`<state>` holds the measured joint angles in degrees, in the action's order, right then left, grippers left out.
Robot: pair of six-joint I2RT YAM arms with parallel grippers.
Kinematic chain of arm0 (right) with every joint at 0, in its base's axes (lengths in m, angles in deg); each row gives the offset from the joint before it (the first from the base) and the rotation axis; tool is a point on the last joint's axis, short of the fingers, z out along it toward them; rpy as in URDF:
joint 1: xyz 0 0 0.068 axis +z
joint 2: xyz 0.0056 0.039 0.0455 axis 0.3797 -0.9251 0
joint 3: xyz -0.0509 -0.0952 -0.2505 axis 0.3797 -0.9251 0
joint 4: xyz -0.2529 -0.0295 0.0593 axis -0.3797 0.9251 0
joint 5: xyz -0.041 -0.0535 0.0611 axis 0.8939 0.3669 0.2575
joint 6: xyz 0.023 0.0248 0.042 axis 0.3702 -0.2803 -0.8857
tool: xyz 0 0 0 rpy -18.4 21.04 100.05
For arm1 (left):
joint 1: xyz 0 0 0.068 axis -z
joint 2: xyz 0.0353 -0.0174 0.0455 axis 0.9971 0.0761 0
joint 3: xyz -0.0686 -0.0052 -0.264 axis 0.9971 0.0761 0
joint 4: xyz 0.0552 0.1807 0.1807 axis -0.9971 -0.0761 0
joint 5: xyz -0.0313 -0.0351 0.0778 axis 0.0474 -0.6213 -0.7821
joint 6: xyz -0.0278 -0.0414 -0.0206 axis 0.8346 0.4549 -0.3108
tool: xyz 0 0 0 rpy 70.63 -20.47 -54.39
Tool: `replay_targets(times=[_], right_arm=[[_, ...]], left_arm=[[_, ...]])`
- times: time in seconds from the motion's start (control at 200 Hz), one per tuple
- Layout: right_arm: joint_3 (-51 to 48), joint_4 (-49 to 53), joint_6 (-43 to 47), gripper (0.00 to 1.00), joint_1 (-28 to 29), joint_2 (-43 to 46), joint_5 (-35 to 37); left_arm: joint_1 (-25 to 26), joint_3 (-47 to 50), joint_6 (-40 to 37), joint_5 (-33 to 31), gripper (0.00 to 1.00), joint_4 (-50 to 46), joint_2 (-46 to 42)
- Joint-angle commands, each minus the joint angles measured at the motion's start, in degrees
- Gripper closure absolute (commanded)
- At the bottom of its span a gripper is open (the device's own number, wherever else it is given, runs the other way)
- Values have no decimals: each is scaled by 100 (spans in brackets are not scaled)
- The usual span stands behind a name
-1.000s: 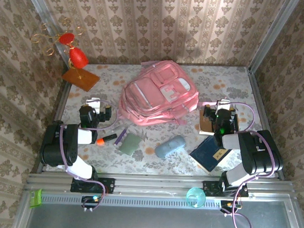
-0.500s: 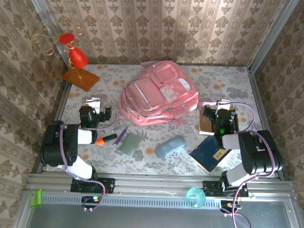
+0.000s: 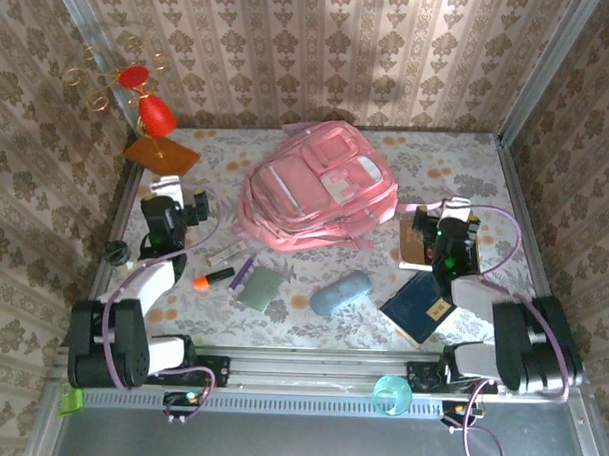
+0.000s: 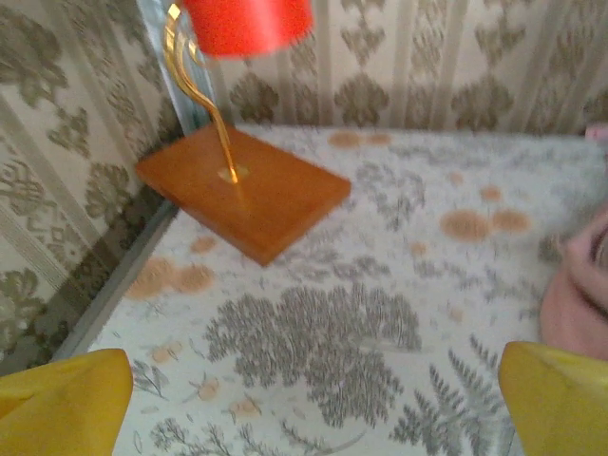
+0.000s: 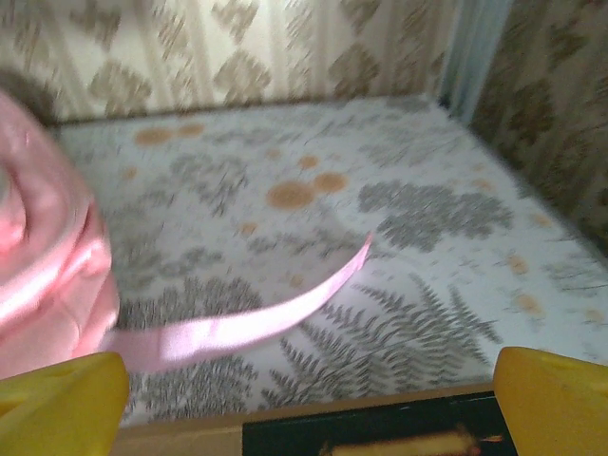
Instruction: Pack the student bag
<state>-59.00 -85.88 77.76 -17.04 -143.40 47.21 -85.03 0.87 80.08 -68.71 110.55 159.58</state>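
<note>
Both my arms hang empty: left gripper (image 3: 168, 190) and right gripper (image 3: 453, 207) stand with fingers wide apart, 1 on each side of the large soft pink fabric backpack (image 3: 316, 188), probably so either can reach its zippers.

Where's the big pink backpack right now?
In the top view the pink backpack lies mid-table toward the back wall, right of the wooden stand and left of the right gripper.
</note>
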Motion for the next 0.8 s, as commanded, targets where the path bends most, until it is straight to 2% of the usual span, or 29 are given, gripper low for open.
replay_targets(times=[0.0, 0.06, 0.125, 0.19, 0.25, 0.32, 0.435, 0.48, 0.68, 0.795], right_arm=[[390, 1470, -633, 0, -53, 873, 594], [534, 2144, -976, 0, -53, 1293, 530], [702, 2745, -1339, 0, -40, 1617, 33], [982, 3294, -1568, 1, 77, 1718, -688], [1307, 3779, -1643, 1, 357, 1586, -1068], [1713, 4245, -1724, 3, 873, 1234, -1292], [2473, 4796, -1769, 4, 1691, 316, -1636], [2790, 4968, -1798, 6, 1870, -93, -1826], [3470, 4764, -1862, 11, 2201, -1388, -2230], [3665, 4671, -1892, 12, 2197, -1916, -2366]], left_arm=[[-48, -85, 719, 320, 0, -1038, -367], [-4, -84, 1147, 748, 0, -1200, -550], [163, -209, 1669, 1005, 0, -1645, -636], [509, -374, 1991, 1167, 0, -2118, -573], [893, -601, 2068, 1229, 0, -2569, -367], [1203, -920, 2113, 1453, 0, -3019, 8], [1232, -1287, 2312, 2394, 3, -3103, 702], [1282, -1423, 2362, 2553, 4, -3081, 938], [1396, -2058, 2308, 2484, 13, -3407, 1776], [1552, -2314, 2386, 2762, 25, -3209, 2189]])
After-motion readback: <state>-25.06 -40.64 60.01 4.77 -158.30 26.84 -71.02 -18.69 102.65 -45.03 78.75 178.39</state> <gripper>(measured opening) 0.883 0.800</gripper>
